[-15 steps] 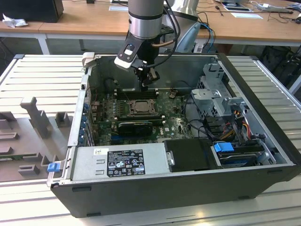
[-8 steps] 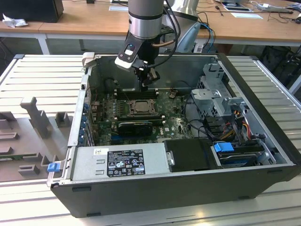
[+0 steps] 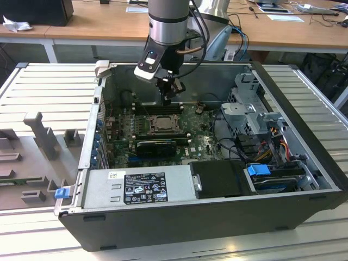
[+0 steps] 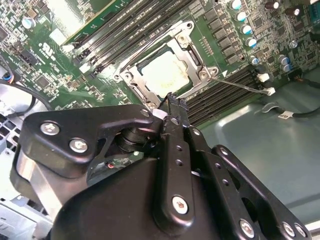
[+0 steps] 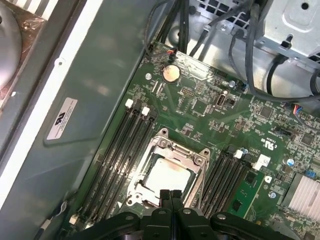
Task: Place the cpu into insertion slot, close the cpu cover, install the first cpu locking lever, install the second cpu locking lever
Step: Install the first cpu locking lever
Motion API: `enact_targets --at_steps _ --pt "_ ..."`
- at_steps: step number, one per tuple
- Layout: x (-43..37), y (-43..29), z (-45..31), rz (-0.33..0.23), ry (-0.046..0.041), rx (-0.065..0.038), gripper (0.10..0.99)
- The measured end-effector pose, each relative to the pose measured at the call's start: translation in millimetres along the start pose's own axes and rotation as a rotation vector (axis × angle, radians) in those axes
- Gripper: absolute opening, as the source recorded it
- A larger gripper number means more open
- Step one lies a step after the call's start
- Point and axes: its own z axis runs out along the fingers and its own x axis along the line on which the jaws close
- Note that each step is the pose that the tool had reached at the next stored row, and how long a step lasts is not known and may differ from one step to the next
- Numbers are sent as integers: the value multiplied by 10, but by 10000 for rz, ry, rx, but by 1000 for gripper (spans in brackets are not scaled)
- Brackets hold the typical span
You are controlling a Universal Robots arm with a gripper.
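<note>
The square cpu [image 5: 167, 176] lay flat, face up, just below the claw [image 5: 170, 195], which pointed straight down, fingers pressed together, seemingly holding nothing.

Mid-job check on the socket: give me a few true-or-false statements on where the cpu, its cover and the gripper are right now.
1. The cpu lies in the insertion slot. True.
2. The cpu cover stands upright, swung open. False: it lies flat over the insertion slot, framing the cpu.
3. The gripper hangs over the power supply at the front of the case. False: it is at the edge of the insertion slot, with its fingers together.
4. Long black memory slots run along both sides of the insertion slot. True.
</note>
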Motion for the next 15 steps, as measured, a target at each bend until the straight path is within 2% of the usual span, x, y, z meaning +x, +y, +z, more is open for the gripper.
enact_targets --at_steps 15 --pt "0 0 0 -1584 57 32 106"
